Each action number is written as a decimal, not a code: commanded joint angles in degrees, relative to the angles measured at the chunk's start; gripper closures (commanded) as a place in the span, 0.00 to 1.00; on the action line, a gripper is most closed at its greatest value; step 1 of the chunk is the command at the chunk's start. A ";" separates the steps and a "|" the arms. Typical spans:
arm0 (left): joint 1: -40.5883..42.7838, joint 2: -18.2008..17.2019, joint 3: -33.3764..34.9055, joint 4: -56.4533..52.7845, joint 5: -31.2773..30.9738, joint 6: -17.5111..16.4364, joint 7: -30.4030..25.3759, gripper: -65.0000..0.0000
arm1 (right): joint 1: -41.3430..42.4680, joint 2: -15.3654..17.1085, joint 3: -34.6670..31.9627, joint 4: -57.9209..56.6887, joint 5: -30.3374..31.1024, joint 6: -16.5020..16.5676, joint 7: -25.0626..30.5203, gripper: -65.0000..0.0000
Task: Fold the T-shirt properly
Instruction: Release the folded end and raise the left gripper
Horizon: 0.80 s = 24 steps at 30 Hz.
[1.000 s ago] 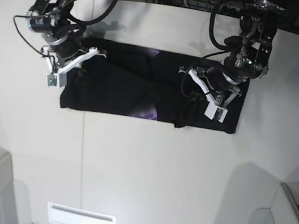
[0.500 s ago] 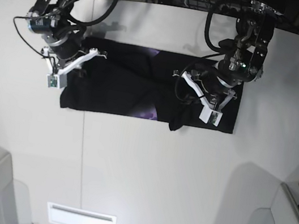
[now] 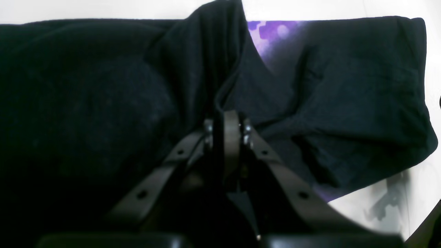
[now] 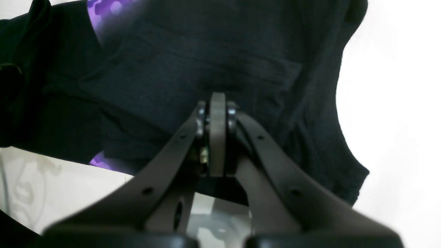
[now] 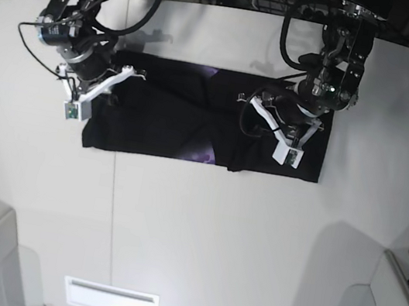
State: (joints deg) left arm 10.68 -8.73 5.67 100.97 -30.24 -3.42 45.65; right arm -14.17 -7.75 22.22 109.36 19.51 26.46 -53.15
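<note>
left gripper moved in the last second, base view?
Yes. The left gripper has shifted toward the base view's left, inward over the T-shirt, away from the shirt's right edge, dragging a pinched fold along.

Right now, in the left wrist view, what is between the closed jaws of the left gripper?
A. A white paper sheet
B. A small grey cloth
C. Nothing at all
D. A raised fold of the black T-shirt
D: the left gripper is shut on a ridge of the T-shirt that rises from the jaws toward the purple print.

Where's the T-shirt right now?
In the base view the T-shirt lies as a wide band on the table's far half, with both hands over its ends.
</note>
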 commanded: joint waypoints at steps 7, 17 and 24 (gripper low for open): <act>-0.44 0.07 -0.18 0.97 -0.66 -0.58 -0.94 0.75 | 0.50 0.14 -0.02 0.84 0.93 0.22 1.06 1.00; 1.41 3.68 -0.27 7.30 -0.84 -5.85 -0.94 0.21 | 1.21 0.14 1.04 0.84 0.93 0.22 1.06 1.00; 5.54 0.86 -9.23 10.81 -0.84 -11.57 -0.86 0.24 | 6.66 3.04 9.12 -3.21 1.02 0.31 -4.66 0.48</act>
State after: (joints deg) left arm 16.32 -7.14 -3.25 110.89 -31.51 -15.22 45.80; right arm -8.10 -5.15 31.09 104.99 19.75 26.72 -59.86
